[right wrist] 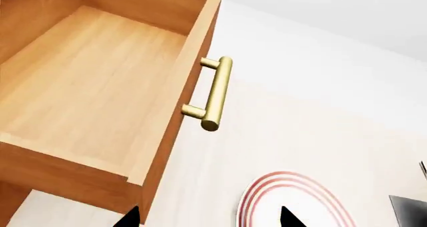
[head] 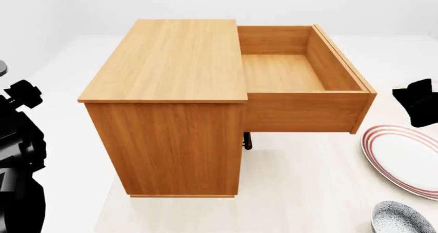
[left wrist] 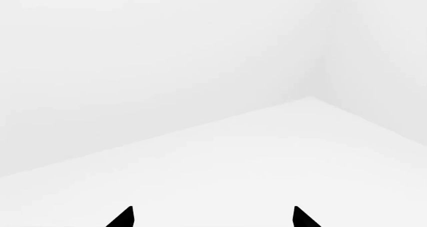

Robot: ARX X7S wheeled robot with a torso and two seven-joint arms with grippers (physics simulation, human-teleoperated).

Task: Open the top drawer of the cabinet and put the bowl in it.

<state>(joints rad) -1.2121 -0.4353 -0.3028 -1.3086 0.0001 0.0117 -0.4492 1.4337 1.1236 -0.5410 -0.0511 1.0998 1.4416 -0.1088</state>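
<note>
While only the two dark fingertips of the right gripper [right wrist: 208, 218] poke into the lower edge of the right wrist view, they stand well apart with nothing between them, so the hand is spread and holds nothing. Just past the tips lies the red-ringed plate [right wrist: 293, 199] on the pale floor [right wrist: 320, 112], and above and to the left of it runs the front panel of the top drawer [right wrist: 87, 82], pulled out, its bare wood bottom showing. The brass handle [right wrist: 217, 93] juts from the drawer's front near the middle of that frame.

In the head view the right gripper [head: 417, 100] shows as a dark block at the right edge, beside the drawer's front and above the plate [head: 403, 158]; it touches neither. The top drawer [head: 301, 71] stands far out of the cabinet [head: 171, 99], which fills the centre of the frame, and nothing lies in it. The bowl [head: 403, 218] sits on the floor in the lower right corner, just below the plate, its speckled blue-grey pattern showing and partly cut by the frame edge.

The left gripper [left wrist: 213, 218] likewise shows only two dark tips at the bottom of the left wrist view, set wide apart and holding nothing, with plain white floor and walls before them. In the head view the left arm [head: 19, 156] fills the left edge, clear of the cabinet.
</note>
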